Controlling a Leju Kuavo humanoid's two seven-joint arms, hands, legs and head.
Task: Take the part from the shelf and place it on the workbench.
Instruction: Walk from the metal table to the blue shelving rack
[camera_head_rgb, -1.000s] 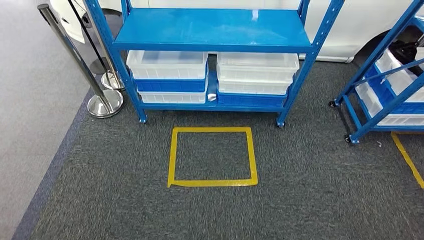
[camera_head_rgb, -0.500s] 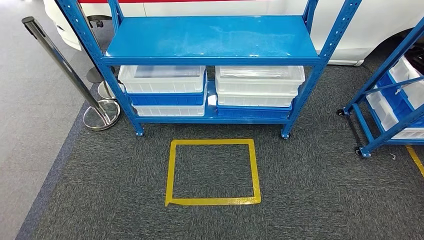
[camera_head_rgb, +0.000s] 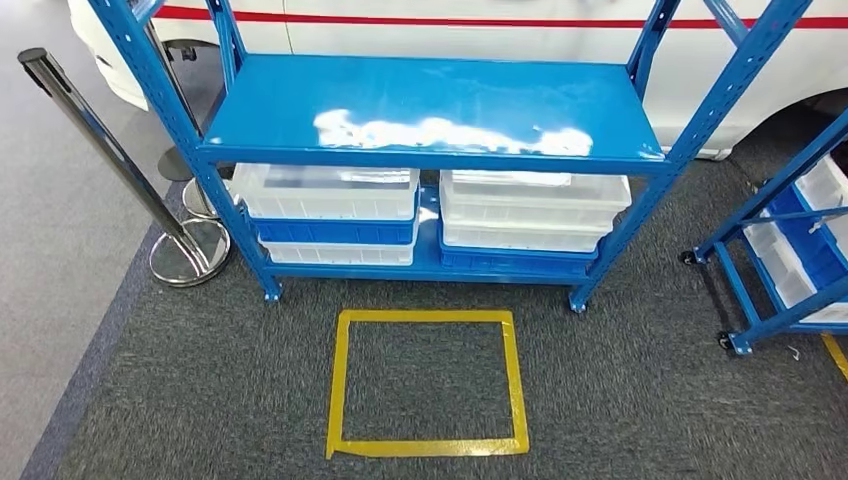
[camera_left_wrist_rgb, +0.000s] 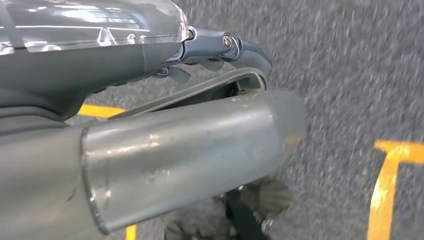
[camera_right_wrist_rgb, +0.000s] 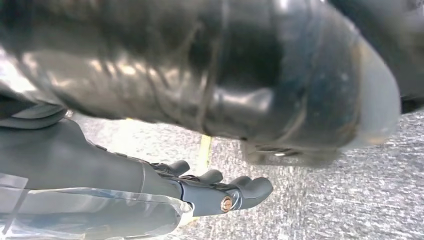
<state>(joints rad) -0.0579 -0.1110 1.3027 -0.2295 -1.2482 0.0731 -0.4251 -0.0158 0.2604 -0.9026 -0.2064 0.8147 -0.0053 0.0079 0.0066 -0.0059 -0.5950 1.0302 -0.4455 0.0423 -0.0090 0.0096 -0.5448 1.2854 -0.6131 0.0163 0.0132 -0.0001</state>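
part: not identifiable on the blue shelf (camera_head_rgb: 430, 105), whose middle board sits in the upper centre of the head view with only glare on it. could be inside one of the clear bins (camera_head_rgb: 330, 190) stacked with blue ones on the lowest level, centre of frame, but cannot tell.

compared with a second ago, whole scene slid down and grown in the head view: shelf larger, yellow tape square (camera_head_rgb: 428, 383) lower in the frame, chrome post (camera_head_rgb: 120, 165) further toward the left edge, red stripe of the white vehicle (camera_head_rgb: 500, 35) now showing along the top. reads as camera motion, not things moving; probably walking up to the shelf, with the tape square as the likely standing mark.

left robot hand (camera_left_wrist_rgb: 220, 47) hanging over grey carpet in its wrist view, fingers open, nothing in them. right robot hand (camera_right_wrist_rgb: 220, 192) likewise, lower centre of its wrist view, fingers open, holding nothing.

task judged at its approach stage: no reach begun. second blue rack (camera_head_rgb: 790, 240) at right edge.
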